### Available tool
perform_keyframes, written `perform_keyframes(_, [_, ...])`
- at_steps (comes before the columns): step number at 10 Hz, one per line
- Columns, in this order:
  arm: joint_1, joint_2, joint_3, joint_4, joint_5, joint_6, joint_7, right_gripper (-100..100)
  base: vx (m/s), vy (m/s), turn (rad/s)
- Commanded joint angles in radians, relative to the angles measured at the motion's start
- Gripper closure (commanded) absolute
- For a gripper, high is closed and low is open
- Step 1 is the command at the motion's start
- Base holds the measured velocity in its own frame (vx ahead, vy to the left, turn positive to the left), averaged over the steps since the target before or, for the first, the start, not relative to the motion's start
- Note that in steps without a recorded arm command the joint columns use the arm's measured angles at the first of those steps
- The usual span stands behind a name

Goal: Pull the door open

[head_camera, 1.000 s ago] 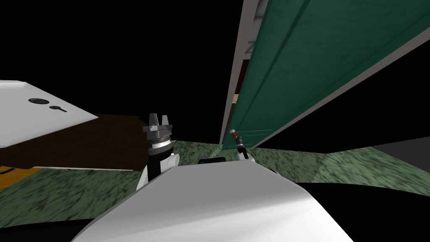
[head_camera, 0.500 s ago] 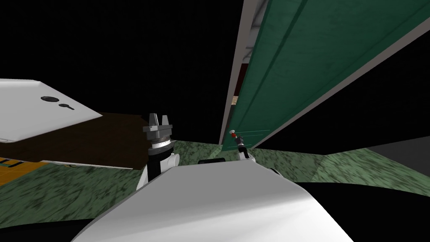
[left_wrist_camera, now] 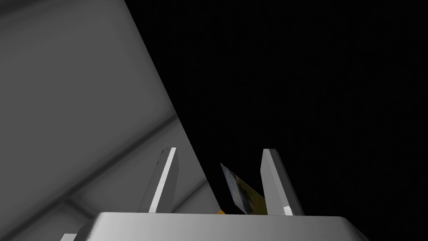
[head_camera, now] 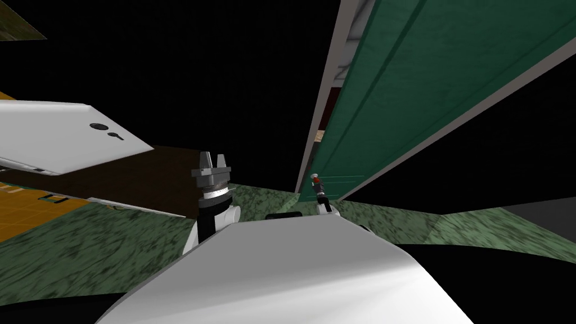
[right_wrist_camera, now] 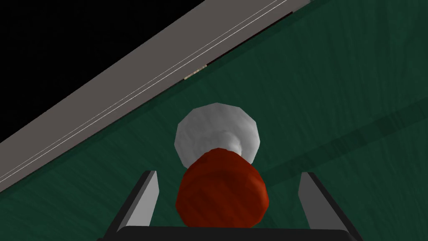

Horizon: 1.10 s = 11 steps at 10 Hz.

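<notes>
Green-flecked flooring (head_camera: 112, 259) meets the green door (head_camera: 427, 84), upper right of frame, where the right gripper (right_wrist_camera: 229, 175), blades wide apart, straddles its small red knob (right_wrist_camera: 221, 196), likely rigid and slick, the natural hold on a heavy panel.

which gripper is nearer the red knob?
Right. The right gripper is at the knob on the green door, jaws open either side, not touching. The left gripper points up, well off to the door's left.
</notes>
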State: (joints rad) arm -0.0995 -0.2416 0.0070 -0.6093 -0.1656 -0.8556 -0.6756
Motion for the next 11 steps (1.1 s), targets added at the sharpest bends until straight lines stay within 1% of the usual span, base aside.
perform_keyframes(1, [-0.002,0.002,0.008,0.001,-0.014,0.000,-0.050,-100,-0.034,-0.008,0.036])
perform_keyframes(2, [-0.003,0.003,0.015,-0.001,-0.026,0.002,-0.076,-100,-0.069,-0.022,0.065])
perform_keyframes(3, [-0.003,0.003,0.015,-0.001,-0.026,0.002,-0.090,-100,-0.056,-0.018,0.022])
perform_keyframes(5, [-0.006,0.005,0.030,-0.003,-0.052,0.006,-0.153,-100,-0.057,-0.018,0.044])
perform_keyframes(6, [-0.006,0.005,0.030,-0.003,-0.052,0.006,-0.171,-100,-0.057,-0.008,0.029])
perform_keyframes(7, [-0.007,0.006,0.037,-0.005,-0.066,0.007,-0.206,-100,-0.059,-0.008,0.042])
perform_keyframes(8, [-0.007,0.006,0.037,-0.005,-0.066,0.007,-0.212,-100,-0.047,-0.012,0.021])
perform_keyframes(9, [-0.008,0.007,0.045,-0.006,-0.080,0.009,-0.253,-100,-0.053,-0.012,0.039])
perform_keyframes(10, [-0.010,0.009,0.053,-0.008,-0.094,0.011,-0.278,-100,-0.080,-0.018,0.074])
perform_keyframes(11, [-0.010,0.009,0.053,-0.008,-0.094,0.011,-0.294,-100,-0.061,-0.025,0.021])
